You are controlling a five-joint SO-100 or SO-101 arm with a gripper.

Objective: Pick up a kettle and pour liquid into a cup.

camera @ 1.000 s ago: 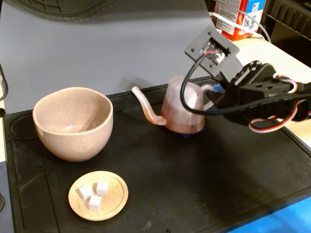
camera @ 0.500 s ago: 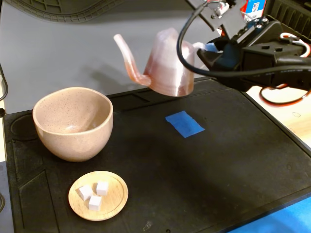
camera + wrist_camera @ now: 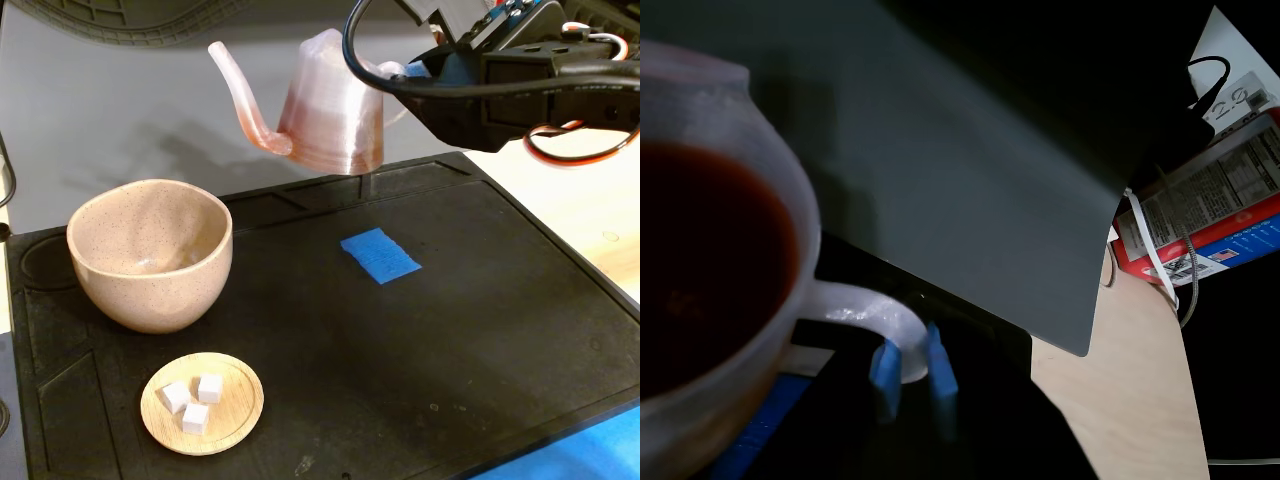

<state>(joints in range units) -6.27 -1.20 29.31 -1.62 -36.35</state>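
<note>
**Kettle Held Aloft, Cup Waiting Below**

A black mat (image 3: 420, 340) is spread over the tabletop (image 3: 590, 200), and on it, at the left of the fixed view, the speckled beige-pink cup (image 3: 150, 255) is set upright and appears to be empty. Above the mat's far edge the translucent pink kettle (image 3: 330, 105) is held clear of the surface, roughly level, its long spout (image 3: 243, 95) pointed left, well apart from the cup and higher than its rim. The kettle is carried by the gripper (image 3: 912, 365), whose blue-padded fingers are seen in the wrist view to be clamped on the whitish loop handle (image 3: 865, 310). Reddish liquid (image 3: 700, 260) is shown in the wrist view inside the body. A wooden dish (image 3: 203, 403) with white cubes (image 3: 195, 400) lies just in front of the cup, and a blue tape patch (image 3: 380, 255) is stuck mid-mat.

The pour is judged not yet begun. Since the kettle is held only by a thin handle, it could swing or slip when tilted, and liquid could be spilled on the mat or dish if the spout is not brought over the cup first.
</note>
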